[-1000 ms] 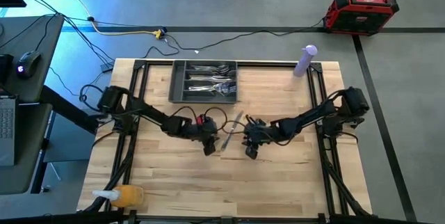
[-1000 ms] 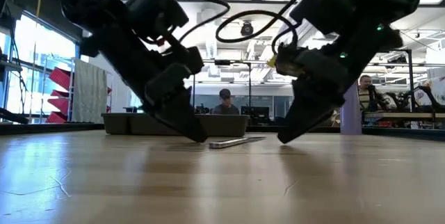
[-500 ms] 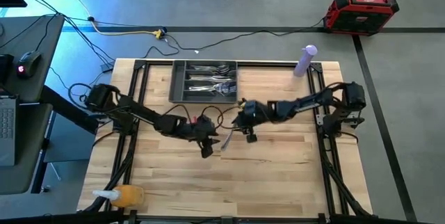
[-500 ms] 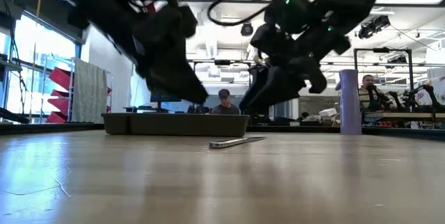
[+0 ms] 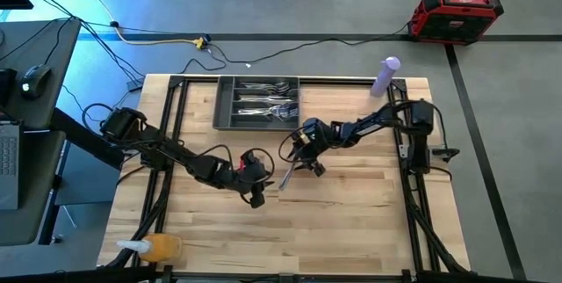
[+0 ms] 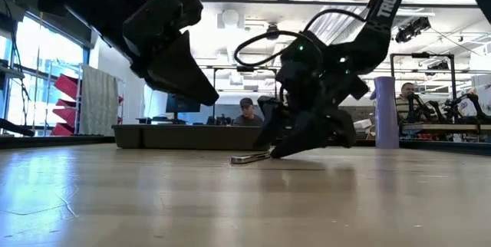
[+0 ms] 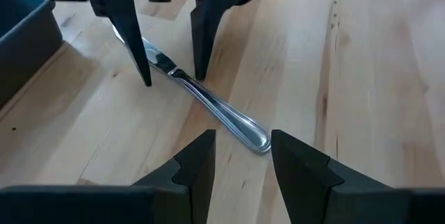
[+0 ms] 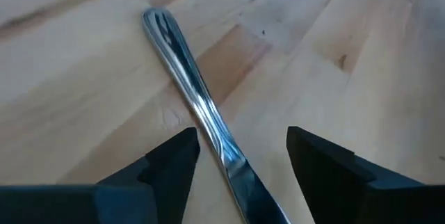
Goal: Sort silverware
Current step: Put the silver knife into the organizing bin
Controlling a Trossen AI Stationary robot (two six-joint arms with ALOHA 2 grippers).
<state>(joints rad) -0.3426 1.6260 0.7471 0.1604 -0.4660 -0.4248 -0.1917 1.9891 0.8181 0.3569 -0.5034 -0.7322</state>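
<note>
One piece of silverware, a shiny knife (image 5: 286, 177), lies flat on the wooden table, near its middle. My right gripper (image 8: 243, 158) is open and low over the knife's blade end, one finger on each side of it and apart from it, as the left wrist view shows (image 7: 169, 60). My left gripper (image 7: 242, 156) is open and raised above the table (image 6: 201, 86), just short of the knife's handle end (image 7: 259, 139). More silverware lies in the dark grey tray (image 5: 219, 107) at the far edge.
A purple bottle (image 5: 385, 76) stands at the far right corner. An orange object with a spray bottle (image 5: 158, 248) sits at the near left corner. Bare wood lies near and right of the knife. People sit in the room beyond the table (image 6: 247, 113).
My right gripper has swung from the knife's right toward the far left, rolled, sunk, and spread its fingers over the blade end. My left gripper has risen and drawn back toward the near left, away from the knife. The knife has stayed where it was.
</note>
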